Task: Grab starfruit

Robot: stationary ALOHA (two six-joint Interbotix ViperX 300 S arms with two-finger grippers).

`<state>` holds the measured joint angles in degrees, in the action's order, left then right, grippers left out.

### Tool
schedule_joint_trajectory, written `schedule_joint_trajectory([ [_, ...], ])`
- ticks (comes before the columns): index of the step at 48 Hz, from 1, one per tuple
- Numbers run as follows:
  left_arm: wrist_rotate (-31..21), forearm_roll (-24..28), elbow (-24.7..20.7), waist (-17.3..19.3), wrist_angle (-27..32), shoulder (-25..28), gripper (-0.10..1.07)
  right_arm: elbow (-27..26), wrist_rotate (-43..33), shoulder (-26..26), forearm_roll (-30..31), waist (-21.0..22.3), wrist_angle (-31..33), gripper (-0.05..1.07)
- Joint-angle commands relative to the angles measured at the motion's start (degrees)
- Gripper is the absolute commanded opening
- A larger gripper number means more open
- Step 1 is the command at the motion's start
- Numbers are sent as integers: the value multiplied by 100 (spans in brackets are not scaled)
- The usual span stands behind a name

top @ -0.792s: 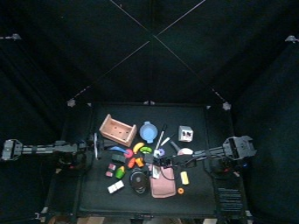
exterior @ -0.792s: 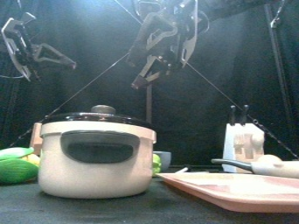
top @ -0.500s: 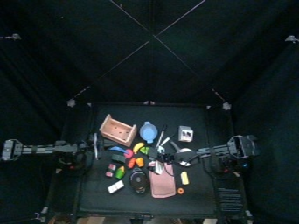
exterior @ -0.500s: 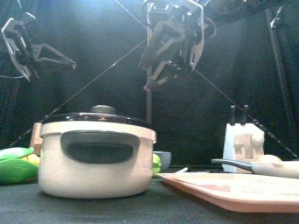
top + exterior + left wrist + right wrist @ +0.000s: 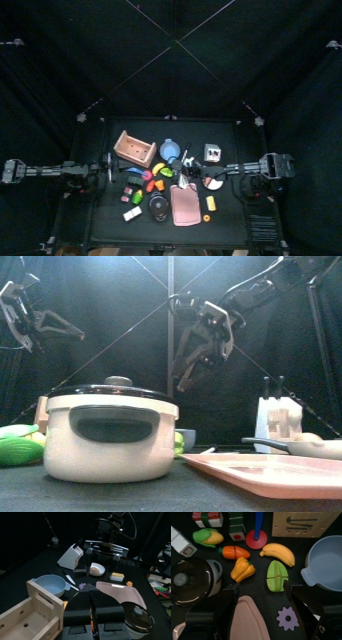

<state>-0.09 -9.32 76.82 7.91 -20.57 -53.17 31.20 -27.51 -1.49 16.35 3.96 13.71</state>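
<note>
In the right wrist view the starfruit (image 5: 276,576) is a green ridged fruit lying on the black table between an orange lobed fruit (image 5: 241,569) and a blue bowl (image 5: 328,562). My right gripper (image 5: 264,589) hovers just short of it with its jaws wide open and nothing between them. From above, the right gripper (image 5: 201,180) reaches in from the right over the clutter, where the starfruit is too small to pick out. My left gripper (image 5: 92,597) is shut and empty, resting at the table's left side (image 5: 110,172).
Around the starfruit lie a banana (image 5: 278,552), a carrot (image 5: 234,552), corn (image 5: 208,536) and a purple gear (image 5: 290,618). A lidded pot (image 5: 191,574) and a pink tray (image 5: 244,619) flank the right gripper. A wooden crate (image 5: 134,148) stands at the back left, and a white knife block (image 5: 69,556) at the right.
My right arm has shifted a little over the middle and come lower in the front view. The left arm has stayed put.
</note>
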Motion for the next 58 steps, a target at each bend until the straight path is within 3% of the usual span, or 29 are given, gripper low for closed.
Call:
schedule_joint_trajectory([
  [1, 0, 0, -53, -18, -35, 18, -2, -211, 9, 88, 79, 62, -26, 98],
  [20, 0, 0, -53, -18, -53, 9, -2, -686, 9, 879, 457, 114, 193, 98],
  [58, 0, 0, -53, -18, -53, 18, -2, -1081, 0, 1608, 738, 308, 422, 98],
])
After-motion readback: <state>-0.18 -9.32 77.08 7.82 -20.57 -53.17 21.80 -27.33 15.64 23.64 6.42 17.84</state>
